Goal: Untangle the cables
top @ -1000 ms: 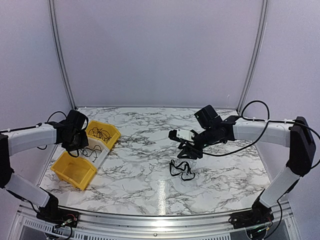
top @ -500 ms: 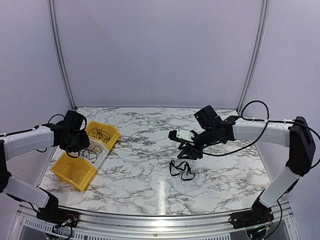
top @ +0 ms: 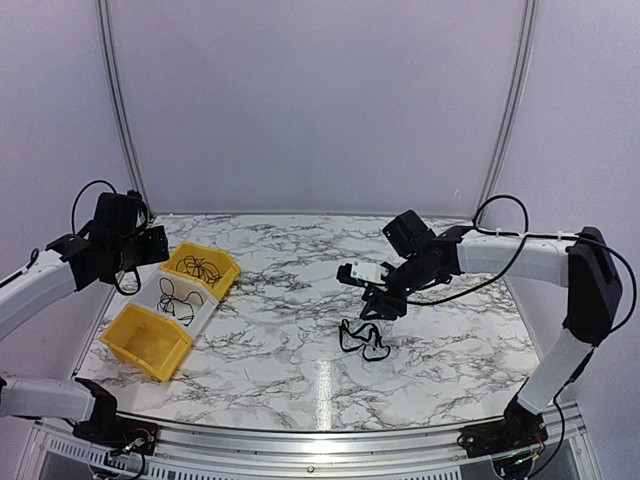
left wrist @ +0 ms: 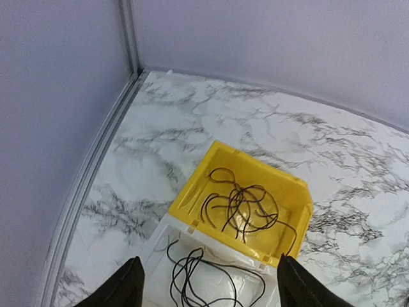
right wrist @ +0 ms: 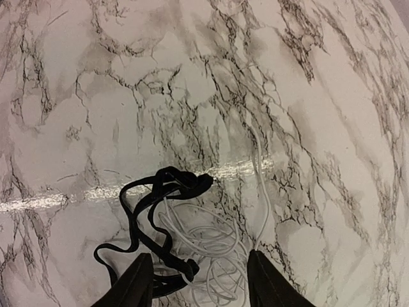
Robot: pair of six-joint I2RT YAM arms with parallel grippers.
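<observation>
Cables (left wrist: 241, 206) lie loosely coiled in the far yellow bin (left wrist: 297, 201) at the left, and another thin black cable (left wrist: 203, 276) lies in the white bin (left wrist: 156, 252) just nearer. A second ago the left gripper (left wrist: 209, 268) was low over that white bin with its fingers together. Now it has lifted up and back toward the left wall, its fingers spread wide and holding nothing. The near yellow bin (top: 148, 340) has not moved.

Mid-table, a black knotted clump (top: 362, 340) rests on the marble, with a pale white cable (right wrist: 214, 246) looped against it. The right gripper (top: 382, 303) hangs just above the clump's far side, much where it was, its fingers apart and closed on nothing.

The table (top: 270, 330) is white marble with grey veins and a glossy streak of reflected light. Plain pale walls and metal corner posts (top: 120, 110) enclose it on the left, far and right.
</observation>
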